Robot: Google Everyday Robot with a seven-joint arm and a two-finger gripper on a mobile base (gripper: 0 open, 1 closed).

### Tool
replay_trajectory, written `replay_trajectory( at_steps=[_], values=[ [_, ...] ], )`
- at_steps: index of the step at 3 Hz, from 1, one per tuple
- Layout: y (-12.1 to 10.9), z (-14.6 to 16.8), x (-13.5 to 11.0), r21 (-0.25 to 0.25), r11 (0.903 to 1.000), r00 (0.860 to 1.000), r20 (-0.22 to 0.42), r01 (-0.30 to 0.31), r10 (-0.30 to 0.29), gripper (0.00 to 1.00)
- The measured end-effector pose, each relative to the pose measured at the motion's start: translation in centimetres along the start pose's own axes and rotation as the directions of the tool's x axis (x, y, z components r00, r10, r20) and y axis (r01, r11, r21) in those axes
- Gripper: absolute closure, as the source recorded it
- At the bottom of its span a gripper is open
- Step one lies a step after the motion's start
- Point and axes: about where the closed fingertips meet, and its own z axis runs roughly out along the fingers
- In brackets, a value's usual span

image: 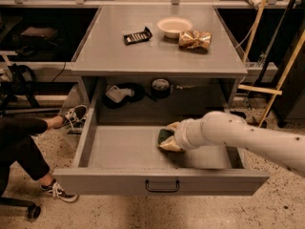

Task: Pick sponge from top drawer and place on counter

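Observation:
The top drawer [119, 151] is pulled wide open, its front panel with the dark pull handle [162, 186] nearest the camera. The sponge [165, 136], dark green on top, lies on the drawer floor right of the middle. My gripper [169, 138] reaches in from the right on the white arm [238, 135]. Its pale fingers [172, 126] sit above and below the sponge and are closed on it. The sponge is low, at the drawer floor. The counter [119, 51] is the grey tabletop above the drawer.
On the counter lie a black flat packet [137, 36], a white bowl [174, 26] and a crinkled gold foil bag [194, 39]. Dark items sit inside the drawer [125, 93], at its back. A person's leg and sneaker [72, 116] are at the left. Wooden poles [281, 75] stand at the right.

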Motion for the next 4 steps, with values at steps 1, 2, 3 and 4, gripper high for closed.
replay_trajectory(
  at_steps=[1, 2, 3, 4],
  values=[
    [2.5, -4.9, -0.8, 0.135, 0.9900, 0.998, 0.049, -0.040, 0.033, 1.00],
    [4.6, -12.5, -2.3, 0.315, 0.9421, 0.991, 0.094, -0.116, 0.091, 1.00],
    [3.3, -17.3, -3.1, 0.445, 0.8908, 0.994, 0.095, -0.091, 0.054, 1.00],
    [3.3, -17.3, -3.1, 0.445, 0.8909, 0.994, 0.095, -0.091, 0.054, 1.00]
  ],
)
